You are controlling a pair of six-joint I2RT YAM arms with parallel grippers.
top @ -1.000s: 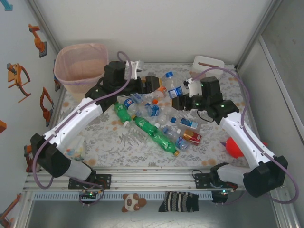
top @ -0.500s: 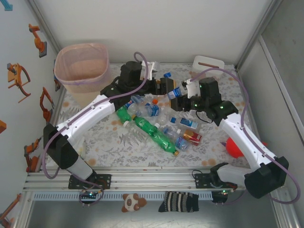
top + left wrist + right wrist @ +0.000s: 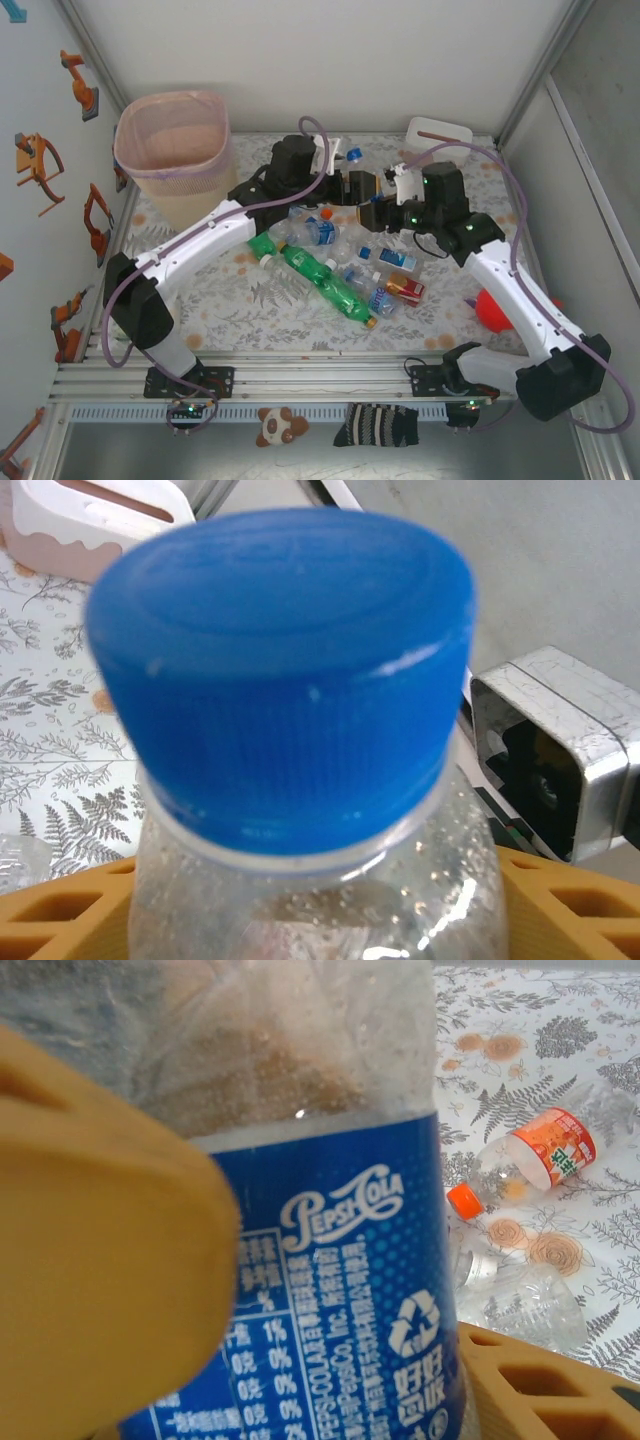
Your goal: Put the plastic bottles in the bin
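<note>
Left gripper [image 3: 358, 186] has moved a little further right over mid-table & brackets the Pepsi bottle [image 3: 330, 1290] – can't tell if it grips yet – which right gripper [image 3: 377, 209] holds clamped – prob. a handover

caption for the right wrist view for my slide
Right tool gripping a blue-labelled Pepsi bottle, an orange-capped bottle lying on the floral table beyond

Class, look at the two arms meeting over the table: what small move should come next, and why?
Probably the left end effector should close firmly on the clear blue-capped Pepsi bottle. Its orange fingers flank the neck below the cap, while the right end effector grips the labelled body. The tall beige bin with pink liner stands on the left arm's side, so a handover seems likely.
</note>
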